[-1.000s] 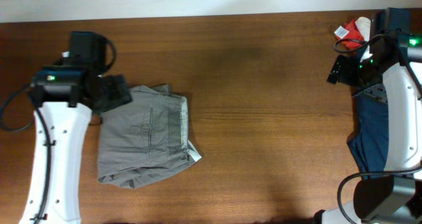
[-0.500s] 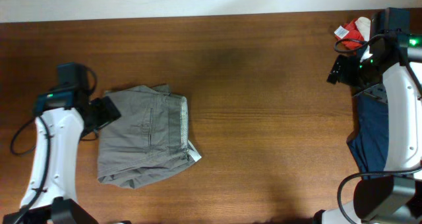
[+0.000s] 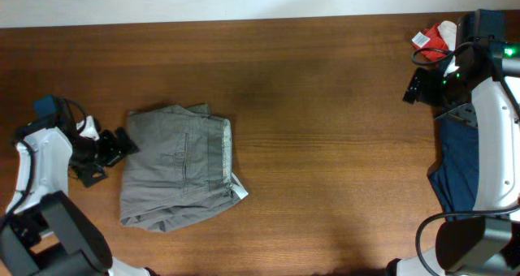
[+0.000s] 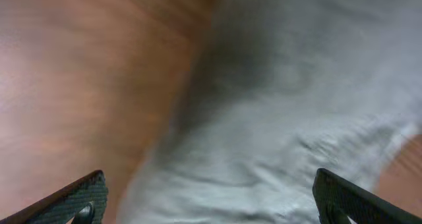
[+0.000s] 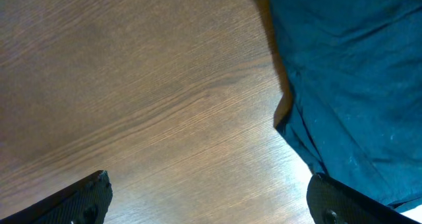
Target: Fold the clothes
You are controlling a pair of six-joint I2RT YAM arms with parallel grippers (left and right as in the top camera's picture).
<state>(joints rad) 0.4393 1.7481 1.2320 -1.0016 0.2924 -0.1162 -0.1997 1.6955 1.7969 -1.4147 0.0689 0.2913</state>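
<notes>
The grey garment [image 3: 179, 166] lies folded on the left part of the wooden table [image 3: 325, 146], its paler waistband and small white tag on its right side. My left gripper [image 3: 110, 150] is open and empty just off the garment's left edge. The left wrist view is blurred and shows the grey cloth [image 4: 290, 118] between my open fingers [image 4: 211, 197], with nothing gripped. My right gripper [image 3: 422, 88] is open and empty at the far right, above bare wood [image 5: 132, 85] in the right wrist view [image 5: 210, 201].
A dark navy-blue cloth [image 3: 457, 166] lies at the right edge under the right arm and also shows in the right wrist view [image 5: 349, 79]. A small red and cream bundle [image 3: 435, 36] sits at the back right corner.
My left arm has pulled back to the left and down, off the garment's upper left corner to beyond its left edge. The garment and the right arm have not moved.
</notes>
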